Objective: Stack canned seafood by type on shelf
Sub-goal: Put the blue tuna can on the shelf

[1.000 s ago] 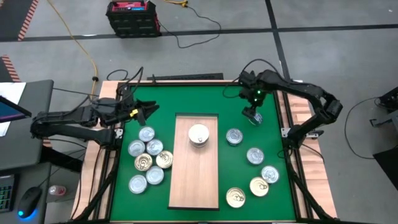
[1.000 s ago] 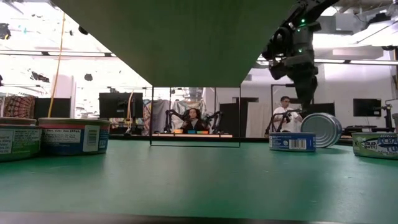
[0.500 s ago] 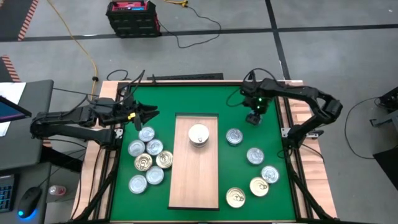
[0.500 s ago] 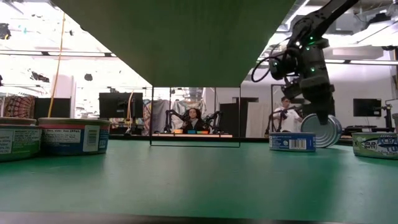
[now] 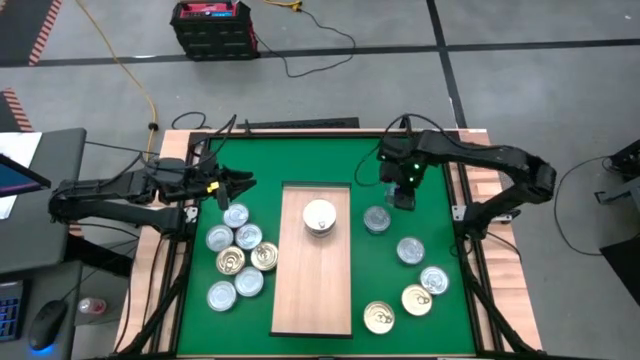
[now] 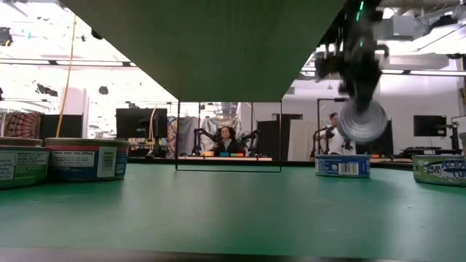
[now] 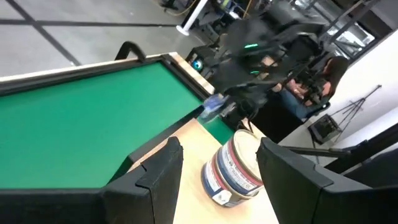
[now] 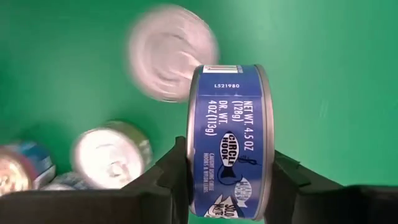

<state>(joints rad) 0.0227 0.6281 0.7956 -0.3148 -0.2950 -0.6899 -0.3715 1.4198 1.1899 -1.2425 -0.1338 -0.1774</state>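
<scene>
Green mat covering the table, pale wooden shelf lying lengthwise down its middle. Right arm reaching in over the mat's far right part, left arm waiting at the far left corner.

One stack of tins on the shelf's far half, two high judging by the left wrist view. Cluster of loose tins on the mat along the shelf's left edge, more scattered on the right side, gold-topped ones toward the near right corner.

Right gripper clamped on a blue-labelled tin, held on edge, fingers pressing both flat faces, lifted clear of the mat in the low view. Left gripper with jaws apart, nothing between them.

Handling, as a judgement: tins rigid, small but dense for their size, smooth metal and glossy label so likely slippery. Flat faces give the pads a square seat; rim and pull-tab could cause a rock. Held on edge, needs turning flat before landing on a stack. Stack likely to slide if nudged sideways.
</scene>
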